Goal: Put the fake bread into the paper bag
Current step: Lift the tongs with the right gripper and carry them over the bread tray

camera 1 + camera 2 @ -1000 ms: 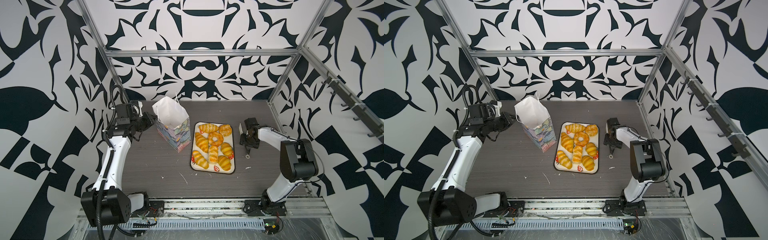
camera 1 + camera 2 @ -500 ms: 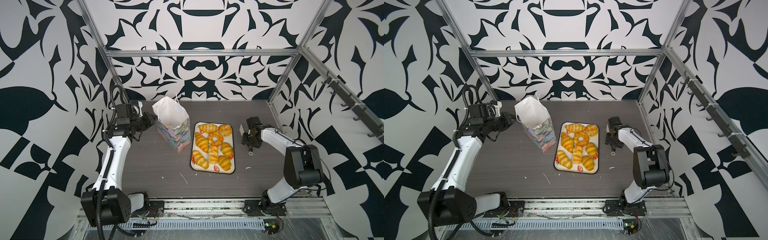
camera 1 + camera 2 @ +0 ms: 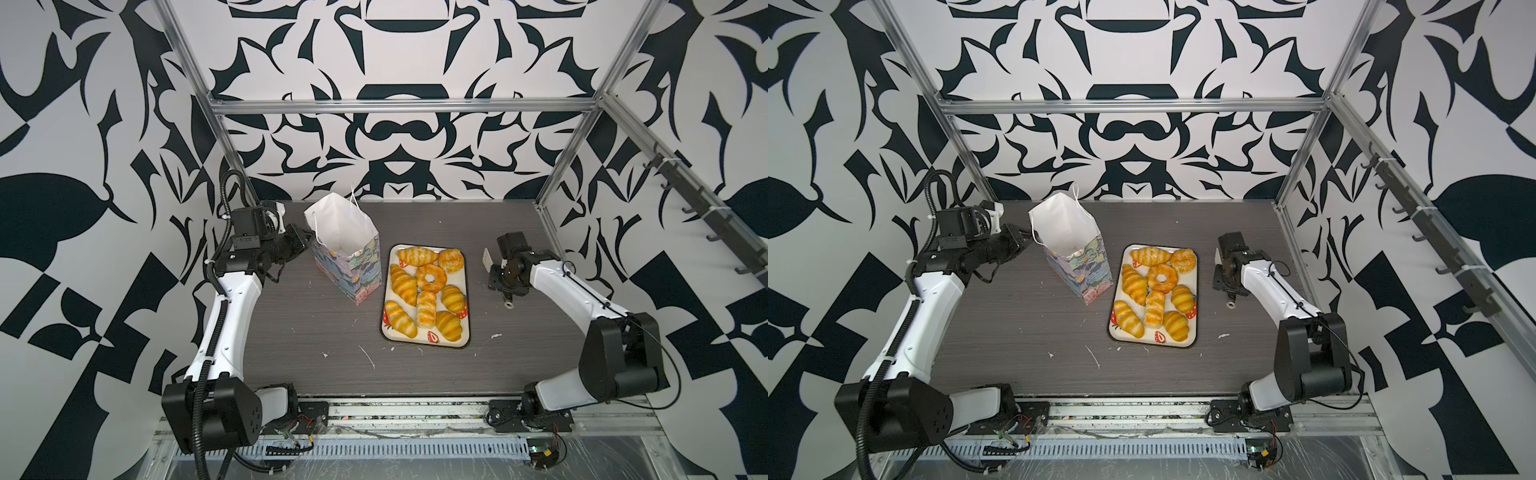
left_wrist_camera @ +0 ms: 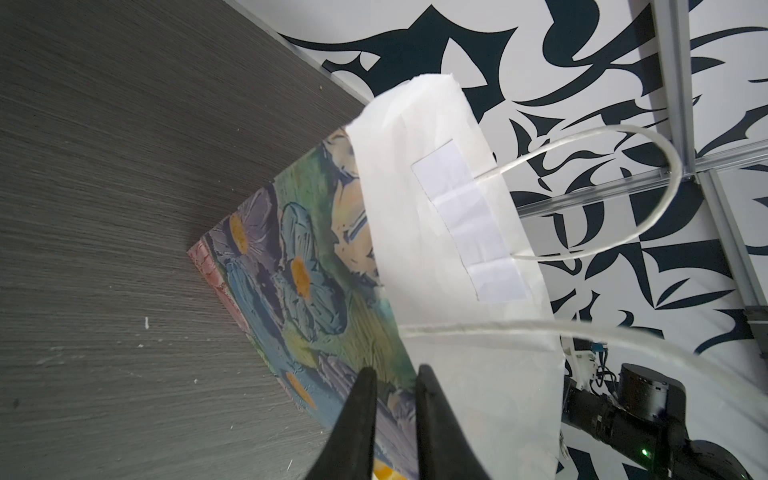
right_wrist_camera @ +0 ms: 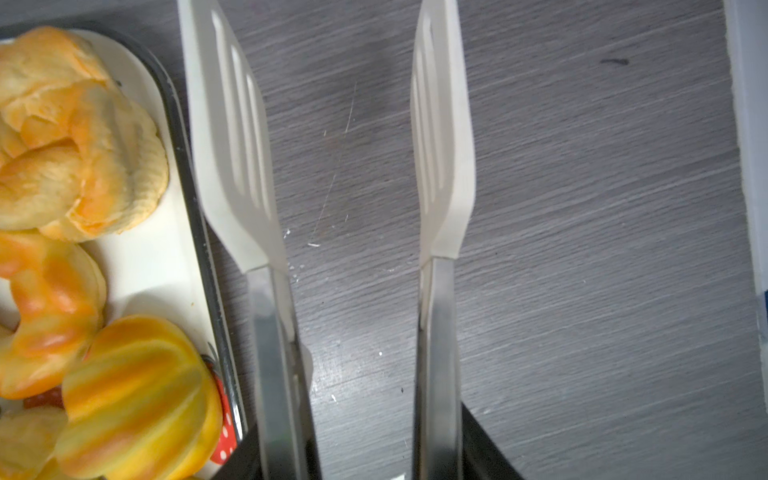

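The bag [image 3: 349, 266] is stood upright on the table [image 3: 316, 324], its side wall pinched by the left tool [image 4: 395, 376]. The bread [image 3: 403, 284] is laid on the tray [image 3: 426, 341] beside it. The right tool [image 3: 500, 277] is clamped on tongs [image 5: 232, 145], blades apart.

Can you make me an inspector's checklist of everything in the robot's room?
Surface: grey table, scuffed.
Job's things: eight bread pieces on the tray; bag upright, open, beside it.
Clutter: white crumbs.
Hands: left hand shut on the bag's edge; right hand holds open, empty tongs beside the tray.
Cables: black hose on left arm; thin cable on right arm.
Surroundings: black-and-white walls, metal frame, hooks.
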Robot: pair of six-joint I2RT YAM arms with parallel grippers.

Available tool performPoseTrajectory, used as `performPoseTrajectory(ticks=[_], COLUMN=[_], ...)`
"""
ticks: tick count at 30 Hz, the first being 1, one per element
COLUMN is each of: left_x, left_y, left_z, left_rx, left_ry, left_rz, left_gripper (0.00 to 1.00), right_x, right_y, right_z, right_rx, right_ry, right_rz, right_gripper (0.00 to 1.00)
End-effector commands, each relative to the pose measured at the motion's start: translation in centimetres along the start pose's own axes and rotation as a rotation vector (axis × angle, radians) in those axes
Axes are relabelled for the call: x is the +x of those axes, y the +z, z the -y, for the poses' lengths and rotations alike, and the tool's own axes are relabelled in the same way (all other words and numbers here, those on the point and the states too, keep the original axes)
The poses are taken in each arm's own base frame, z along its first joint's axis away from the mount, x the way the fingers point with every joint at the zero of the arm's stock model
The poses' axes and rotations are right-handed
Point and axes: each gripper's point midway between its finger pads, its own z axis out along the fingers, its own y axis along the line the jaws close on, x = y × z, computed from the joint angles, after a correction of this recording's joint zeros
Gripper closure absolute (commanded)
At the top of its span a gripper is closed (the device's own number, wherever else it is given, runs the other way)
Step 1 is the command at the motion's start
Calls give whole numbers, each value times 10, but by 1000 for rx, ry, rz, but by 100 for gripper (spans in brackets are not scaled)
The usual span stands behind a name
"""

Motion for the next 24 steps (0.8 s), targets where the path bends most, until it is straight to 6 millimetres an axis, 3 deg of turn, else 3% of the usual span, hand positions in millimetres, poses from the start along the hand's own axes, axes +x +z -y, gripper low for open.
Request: performPoseTrajectory(ticks=[1, 15, 24], left_x=[0, -4, -8], left_y=[-4, -9, -4], left_z=[7, 18, 20], left_rx=[17, 51, 51], left_ry=[15, 21, 17], left_rz=[2, 14, 7], left_gripper=[78, 75, 68], right_x=[-20, -26, -24], right_y=[-33, -94, -93], right_z=[-1, -44, -60], right_rx=[38, -48, -85], right_ry=[-27, -135, -163], right_rz=[94, 169, 149], right_gripper=[46, 46, 46])
